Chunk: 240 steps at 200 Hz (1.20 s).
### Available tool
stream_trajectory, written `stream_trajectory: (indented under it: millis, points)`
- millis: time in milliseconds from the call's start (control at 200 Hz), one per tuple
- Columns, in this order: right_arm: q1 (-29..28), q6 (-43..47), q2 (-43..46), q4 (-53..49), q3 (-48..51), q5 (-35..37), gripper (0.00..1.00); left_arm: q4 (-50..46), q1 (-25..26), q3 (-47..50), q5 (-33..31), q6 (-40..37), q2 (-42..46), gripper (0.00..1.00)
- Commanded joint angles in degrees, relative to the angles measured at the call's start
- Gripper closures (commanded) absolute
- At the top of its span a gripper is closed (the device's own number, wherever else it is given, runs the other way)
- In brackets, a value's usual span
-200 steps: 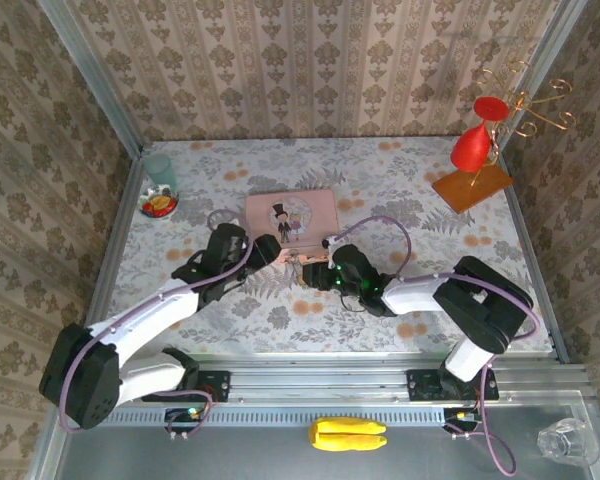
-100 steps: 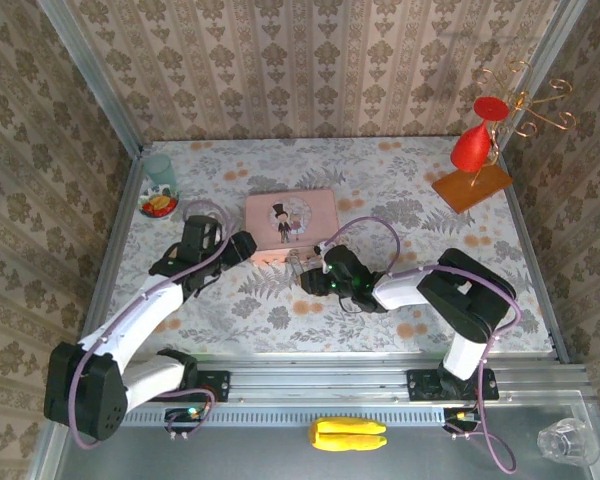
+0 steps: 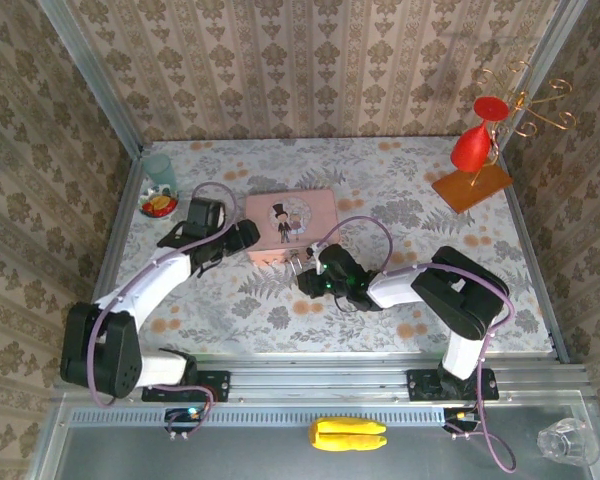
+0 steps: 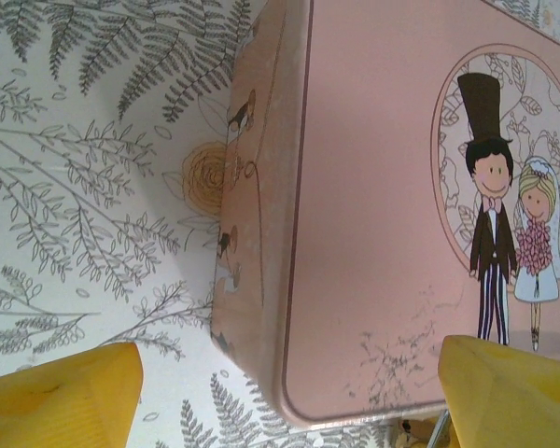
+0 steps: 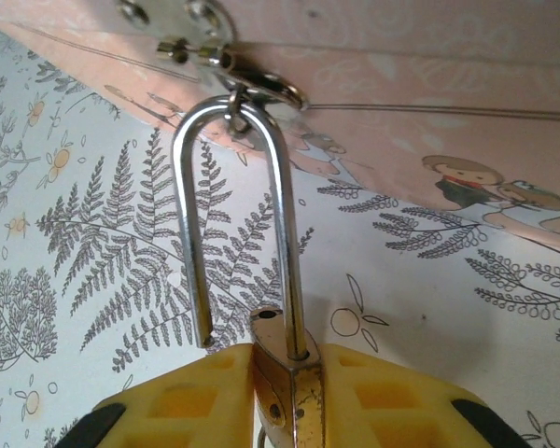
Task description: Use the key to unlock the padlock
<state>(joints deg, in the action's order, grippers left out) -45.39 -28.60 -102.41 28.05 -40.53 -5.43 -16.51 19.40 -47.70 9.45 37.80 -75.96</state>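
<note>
The small brass padlock (image 5: 291,403) is pinched between the yellow fingers of my right gripper (image 5: 286,359), which is shut on its body. Its silvery shackle (image 5: 278,233) hangs through the hasp ring (image 5: 261,89) of the pink tin (image 5: 401,75). The shackle's left leg is out of the body. In the top view my right gripper (image 3: 306,272) sits at the tin's front edge. My left gripper (image 4: 285,378) is open, its fingers either side of a corner of the tin (image 4: 373,233). In the top view the left gripper (image 3: 242,236) is by the tin's (image 3: 292,216) left end. The key is hidden.
A teal cup (image 3: 160,168) and a small dish of fruit (image 3: 158,205) stand at the back left. A red glass on a wire stand (image 3: 472,145) with a wooden base (image 3: 472,187) is at the back right. Patterned walls close in three sides.
My left gripper drew back from the tin's front to its left end and opened wider. My right gripper shifted slightly left and closed on the padlock.
</note>
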Motion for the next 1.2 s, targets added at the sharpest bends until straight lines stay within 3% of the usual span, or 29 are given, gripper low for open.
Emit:
stream_trajectory:
  millis: [0,140,435,700,855,1000,1195]
  points:
    - [-0.01,1.18,-1.11,-4.16,-0.83,1.86,0.79,-0.51,-0.5,-3.18,1.27,-2.78,-2.7,0.16]
    - [-0.17,0.19,-1.16,-4.61,-0.95,3.92,0.87,0.93,-0.59,-5.97,3.82,-4.92,-7.18,0.15]
    - [-1.27,-3.86,1.12,-4.56,-0.36,10.17,1.0,-0.63,-0.43,-8.4,0.61,-5.35,-12.47,0.15]
    - [-1.95,-10.49,3.59,-6.39,-0.36,18.68,1.0,-2.91,3.63,-6.6,-5.56,-2.2,-12.81,0.16]
    - [-1.69,-15.23,4.97,-7.67,-0.35,22.33,1.0,0.34,7.25,-4.1,-7.03,3.07,-13.6,0.17]
    - [-0.43,-18.8,5.51,-7.45,-0.34,21.89,1.0,0.32,11.94,-4.13,-9.56,7.17,-15.09,0.18]
    - [2.44,-22.62,5.21,-7.4,-0.94,19.6,1.0,0.41,14.47,-2.9,-12.95,10.89,-15.0,0.18]
